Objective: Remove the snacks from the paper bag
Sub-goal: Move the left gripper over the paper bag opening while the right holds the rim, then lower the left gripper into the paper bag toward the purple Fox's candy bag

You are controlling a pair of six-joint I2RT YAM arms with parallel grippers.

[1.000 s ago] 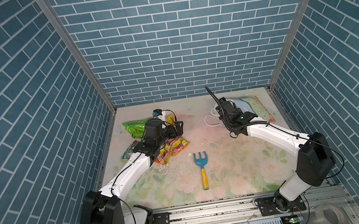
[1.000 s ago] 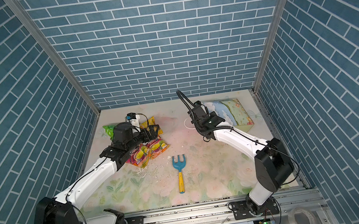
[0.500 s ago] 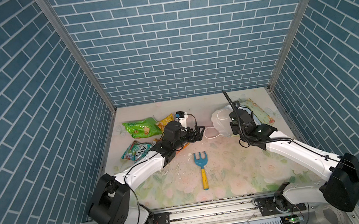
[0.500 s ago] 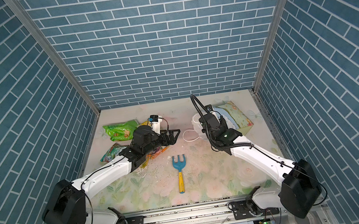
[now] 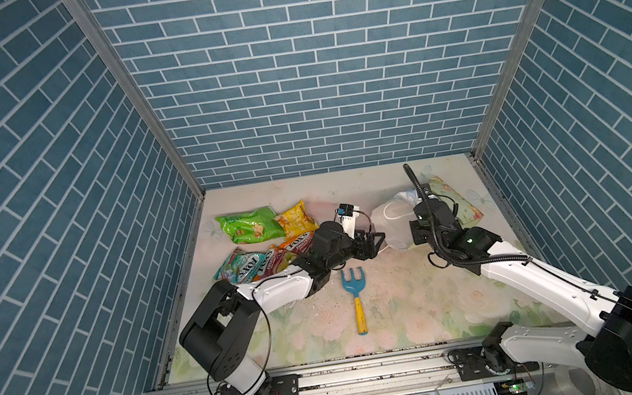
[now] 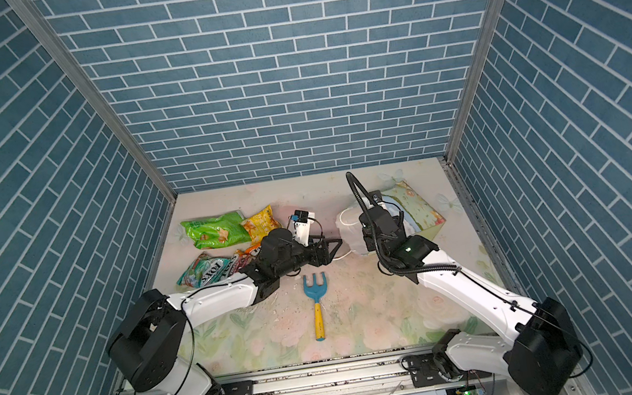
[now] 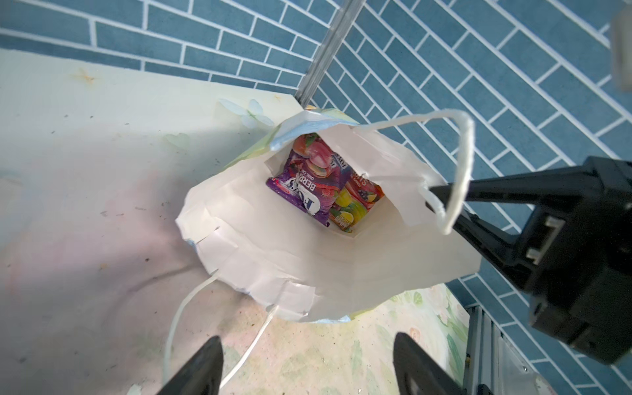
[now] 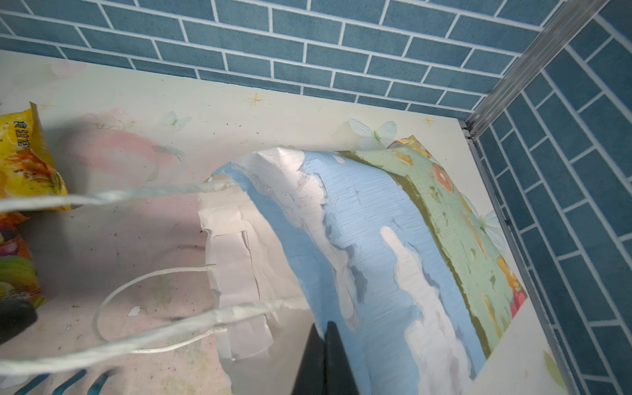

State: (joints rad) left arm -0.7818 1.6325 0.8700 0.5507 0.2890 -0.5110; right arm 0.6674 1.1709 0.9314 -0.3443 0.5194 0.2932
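Observation:
The paper bag (image 5: 454,204) (image 6: 412,210) lies on its side at the back right, its white mouth (image 7: 307,266) facing left. My right gripper (image 5: 418,232) (image 6: 371,241) (image 8: 325,333) is shut on the bag's upper rim and holds the mouth open. Two snacks lie deep inside: a purple packet (image 7: 307,178) and an orange-red packet (image 7: 359,201). My left gripper (image 5: 379,242) (image 6: 336,248) (image 7: 307,338) stands open just outside the mouth, with nothing between its fingers. On the table at the left lie green (image 5: 249,227), yellow (image 5: 294,220), teal-white (image 5: 240,266) and orange-red (image 5: 288,248) packets.
A blue-headed, yellow-handled toy rake (image 5: 354,285) (image 6: 315,291) lies in the middle, near the left forearm. The bag's lower cord handle (image 7: 178,318) trails on the table beside one left finger. Brick walls close in on three sides, with the right wall (image 8: 564,205) next to the bag.
My left gripper has moved right, from the packets to the bag's mouth. My right gripper, still shut on the bag, has shifted to the right.

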